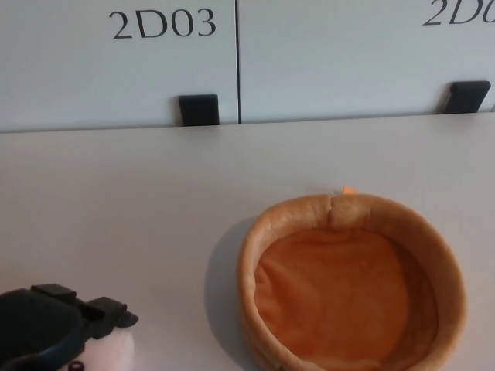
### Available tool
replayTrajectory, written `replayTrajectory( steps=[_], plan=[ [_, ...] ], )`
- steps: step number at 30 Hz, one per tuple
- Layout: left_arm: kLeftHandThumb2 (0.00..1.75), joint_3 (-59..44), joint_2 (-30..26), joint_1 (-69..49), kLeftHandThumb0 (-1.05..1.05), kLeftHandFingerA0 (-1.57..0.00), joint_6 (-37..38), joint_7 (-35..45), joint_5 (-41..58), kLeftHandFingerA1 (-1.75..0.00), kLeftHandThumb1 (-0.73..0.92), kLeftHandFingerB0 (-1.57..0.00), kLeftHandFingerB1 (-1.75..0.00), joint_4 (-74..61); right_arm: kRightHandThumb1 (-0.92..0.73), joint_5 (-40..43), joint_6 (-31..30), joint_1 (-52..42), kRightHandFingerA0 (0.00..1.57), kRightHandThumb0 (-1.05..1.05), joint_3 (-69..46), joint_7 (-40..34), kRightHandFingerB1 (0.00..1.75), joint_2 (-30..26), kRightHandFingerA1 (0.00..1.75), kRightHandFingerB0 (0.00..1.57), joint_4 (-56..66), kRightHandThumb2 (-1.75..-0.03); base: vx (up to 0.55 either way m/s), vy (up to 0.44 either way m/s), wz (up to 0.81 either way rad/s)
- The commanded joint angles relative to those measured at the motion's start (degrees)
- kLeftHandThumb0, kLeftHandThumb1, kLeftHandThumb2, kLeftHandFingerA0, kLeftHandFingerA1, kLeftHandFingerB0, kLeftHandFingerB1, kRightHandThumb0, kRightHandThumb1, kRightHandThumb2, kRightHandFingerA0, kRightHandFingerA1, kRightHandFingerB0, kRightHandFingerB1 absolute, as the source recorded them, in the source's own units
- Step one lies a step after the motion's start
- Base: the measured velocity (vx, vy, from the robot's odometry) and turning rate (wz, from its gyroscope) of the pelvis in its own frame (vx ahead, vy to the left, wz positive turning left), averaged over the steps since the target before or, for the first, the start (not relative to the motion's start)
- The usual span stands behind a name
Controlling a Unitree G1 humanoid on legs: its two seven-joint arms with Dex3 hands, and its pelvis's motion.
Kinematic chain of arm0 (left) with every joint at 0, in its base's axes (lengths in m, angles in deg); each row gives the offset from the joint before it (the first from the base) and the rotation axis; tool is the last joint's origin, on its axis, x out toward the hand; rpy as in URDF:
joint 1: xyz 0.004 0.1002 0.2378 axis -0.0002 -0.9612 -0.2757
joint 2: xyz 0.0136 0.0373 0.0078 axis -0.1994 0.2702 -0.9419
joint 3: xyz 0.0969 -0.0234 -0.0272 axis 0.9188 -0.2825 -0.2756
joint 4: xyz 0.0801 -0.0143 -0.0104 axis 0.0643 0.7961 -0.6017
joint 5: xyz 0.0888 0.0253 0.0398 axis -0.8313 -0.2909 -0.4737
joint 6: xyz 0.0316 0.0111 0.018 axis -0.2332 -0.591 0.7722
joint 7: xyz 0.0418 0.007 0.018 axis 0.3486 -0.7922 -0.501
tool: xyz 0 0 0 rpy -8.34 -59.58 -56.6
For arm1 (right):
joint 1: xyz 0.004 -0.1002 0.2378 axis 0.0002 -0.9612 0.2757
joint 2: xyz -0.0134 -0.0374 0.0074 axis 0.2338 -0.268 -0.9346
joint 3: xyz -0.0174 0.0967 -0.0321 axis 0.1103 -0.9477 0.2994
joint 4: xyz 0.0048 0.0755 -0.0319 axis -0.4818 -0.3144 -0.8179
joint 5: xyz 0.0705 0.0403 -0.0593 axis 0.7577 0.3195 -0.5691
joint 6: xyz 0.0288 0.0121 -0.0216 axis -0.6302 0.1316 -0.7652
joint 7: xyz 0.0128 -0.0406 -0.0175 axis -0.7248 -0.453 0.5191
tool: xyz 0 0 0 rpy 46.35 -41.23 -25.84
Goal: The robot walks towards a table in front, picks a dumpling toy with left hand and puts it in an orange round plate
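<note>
- Head view, the relation that matters: the left hand (54,325) sits at the bottom-left corner, directly over the dumpling toy (108,352), with its dark fingers (108,311) reaching across the toy's top. Only a pale pink sliver of the toy shows beneath and to the right of the hand, so its long axis cannot be read.
- Head view, the hand's state: the fingers drape over the toy and seem to touch it — but whether they have closed around it is hidden (thumb and underside are out of sight), so I cannot tell if it is gripping or merely resting.
- Head view, the target: the orange round plate (255,255), a soft-walled dish, lies on the white worktop (155,201) to the right of the hand and toy, with bare worktop between them. My judgement: the carry runs rightward across that gap, then up over the plate's near-left wall.
- Head view, which arm: only the left hand appears — the right hand is not in view.
- Head view, counts: one dumpling toy, one plate (empty inside), one robot hand; behind the worktop, grey cabinet doors (116,69), one labelled 2D03, and two black handles (199,109).
</note>
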Motion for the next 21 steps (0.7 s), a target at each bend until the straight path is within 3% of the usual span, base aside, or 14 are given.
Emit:
replayTrajectory(
  steps=[1, 2, 5, 6, 9, 10, 13, 14, 15, 16, 17, 18, 19, 21],
  plan=[
    [0.66, 1.3, 0.2, -0.3, -0.92, -0.38, 1.9, -1.5, -5.6, -0.36, 0.47, -0.27, -0.45, 0.9, -0.64, -0.2, -1.5, -0.4, 0.71, 0.00, 0.0, -0.7, 0.33, -0.1, 0.46, 0.30, 1.1, -0.59, 0.00, 0.000, 0.00],
    [0.66, 1.7, 0.3, -0.5, -0.91, -0.37, 1.7, -1.5, -6.4, -0.36, 0.46, -0.27, -0.45, 0.8, -0.43, -0.1, -1.0, 0.1, 0.62, 0.00, 0.0, -0.8, 0.50, 0.0, 0.68, 0.18, 0.1, -0.90, 0.00, 0.000, 0.00],
    [0.57, 2.4, 0.5, -0.6, -0.82, -0.39, 1.4, -0.8, -7.2, -0.34, 0.53, -0.30, -0.42, 0.7, -0.44, 0.7, 0.2, 0.1, 0.61, 0.02, -0.1, 0.0, 0.51, 0.0, 0.68, 0.18, -0.4, -0.92, 0.00, 0.000, 0.00],
    [0.58, 2.7, 0.4, -0.4, -0.66, -0.49, 1.2, -0.5, -8.1, -0.36, 0.50, -0.26, -0.43, 0.7, -0.63, 0.5, 0.2, 0.4, 0.68, 0.03, 0.1, -0.2, 0.33, -0.1, 0.44, 0.30, -0.9, -0.57, 0.00, 0.000, 0.00],
    [0.87, 3.5, 0.2, 0.0, -0.42, -0.55, 1.0, 0.2, -10.1, -0.59, 0.39, -0.18, -0.51, 0.4, -0.62, -0.2, 0.4, 1.0, 0.69, 0.02, 0.4, -0.6, 0.33, -0.3, 0.45, 0.29, -1.9, -0.58, 0.00, 0.000, 0.00],
    [0.64, 3.5, 0.3, 0.0, -0.24, -1.27, 2.4, -1.6, -9.6, -0.61, 0.78, -0.59, -0.41, 1.4, -0.62, 0.4, 0.4, 0.8, 0.71, 0.01, 0.2, -0.3, 0.34, -0.1, 0.48, 0.29, -1.6, -0.58, 0.00, 0.000, 0.00],
    [0.67, 4.2, 0.7, 0.8, -0.27, -1.34, 5.7, -7.2, -10.6, -0.63, 0.86, -0.99, -0.47, 4.5, -0.63, 1.2, 0.1, 0.6, 0.69, 0.00, 0.0, 0.2, 0.33, 0.3, 0.46, 0.28, -1.2, -0.58, 0.00, 0.000, 0.00],
    [0.66, 4.6, 1.1, 1.0, -0.28, -1.34, 6.6, -9.8, -11.7, -0.68, 0.84, -1.09, -0.50, 5.6, -0.44, 1.3, 0.2, 0.7, 0.60, 0.00, 0.0, 0.3, 0.50, 0.2, 0.67, 0.17, -1.3, -0.91, 0.00, 0.000, 0.00],
    [0.65, 4.8, 1.7, 1.2, -0.29, -1.34, 8.0, -14.3, -13.1, -0.70, 0.81, -1.10, -0.51, 7.2, -0.62, 1.3, 0.6, 0.9, 0.69, 0.00, 0.0, 0.3, 0.33, 0.1, 0.47, 0.29, -1.6, -0.58, 0.00, 0.000, 0.00],
    [0.65, 4.8, 1.9, 1.2, -0.29, -1.34, 8.5, -16.0, -13.5, -0.70, 0.81, -1.10, -0.51, 7.8, -0.62, 1.3, 0.9, 1.0, 0.69, 0.00, 0.0, 0.3, 0.33, 0.1, 0.47, 0.29, -1.8, -0.58, 0.00, 0.000, 0.00],
    [0.99, 4.7, 2.2, 1.2, -0.35, -1.20, 9.6, -19.0, -13.8, -0.92, 0.68, -0.95, -0.71, 8.7, -0.64, 1.3, 0.7, 0.7, 0.72, -0.01, 0.0, 0.4, 0.32, 0.0, 0.47, 0.28, -1.2, -0.57, 0.00, 0.000, 0.00],
    [0.99, 4.6, 2.4, 1.2, -0.35, -1.20, 10.2, -20.3, -13.8, -0.92, 0.68, -0.95, -0.71, 9.2, -0.64, 1.4, 0.5, 0.5, 0.72, -0.01, 0.0, 0.6, 0.32, 0.0, 0.47, 0.28, -0.7, -0.57, 0.00, 0.000, 0.00],
    [0.96, 4.3, 2.6, 1.2, -0.37, -1.24, 10.8, -21.8, -13.8, -0.97, 0.65, -0.96, -0.70, 9.2, -0.44, 1.1, 0.0, 0.6, 0.61, -0.02, 0.1, 0.4, 0.50, 0.0, 0.68, 0.15, -0.6, -0.91, 0.00, 0.000, 0.00],
    [0.95, 3.9, 2.7, 1.1, -0.38, -1.24, 11.6, -23.3, -13.9, -0.96, 0.65, -0.96, -0.70, 9.0, -0.44, 0.6, -0.4, 0.9, 0.62, -0.04, 0.2, 0.0, 0.50, 0.0, 0.69, 0.15, -1.0, -0.91, 0.00, 0.000, 0.00]
  ],
)
